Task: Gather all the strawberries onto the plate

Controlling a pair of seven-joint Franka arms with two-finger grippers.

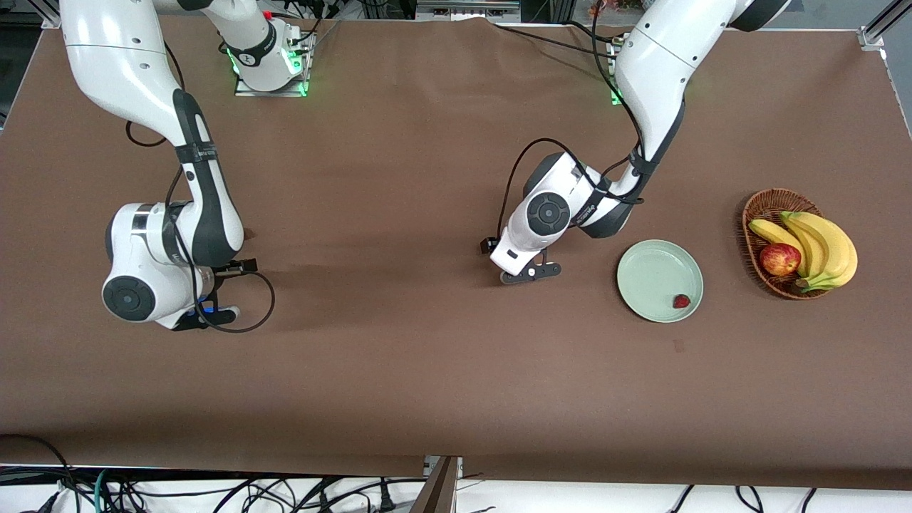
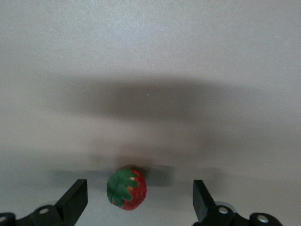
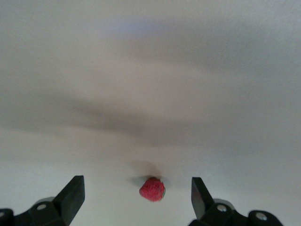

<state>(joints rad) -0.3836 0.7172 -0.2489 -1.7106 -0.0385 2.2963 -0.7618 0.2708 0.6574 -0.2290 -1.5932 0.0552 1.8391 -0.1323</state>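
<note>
Left gripper (image 2: 140,203): jaws spread wide, straddling a strawberry (image 2: 126,189) lying on the counter (image 1: 399,356), apparently lined up for a pinch. Right gripper (image 3: 137,197): jaws likewise spread, nothing held, a second strawberry (image 3: 152,189) between them on the cloth. A third berry (image 1: 682,301) already sits in the plate (image 1: 645,274), toward the left arm's end, beside the fruit basket (image 1: 762,206).

Brown matt cloth table cover (image 1: 399,370): slightly creased, no sheen. Round pale mint-green plate (image 1: 645,274), beside the basket: smooth, plastic-looking, satin finish. Brown woven wicker basket (image 1: 757,214): rough, open weave. Red-yellow apple (image 1: 779,258) in the basket: glossy skin. Small red strawberry (image 2: 127,189): dimpled surface, matt green cap. White arm shells: smooth glossy plastic.
</note>
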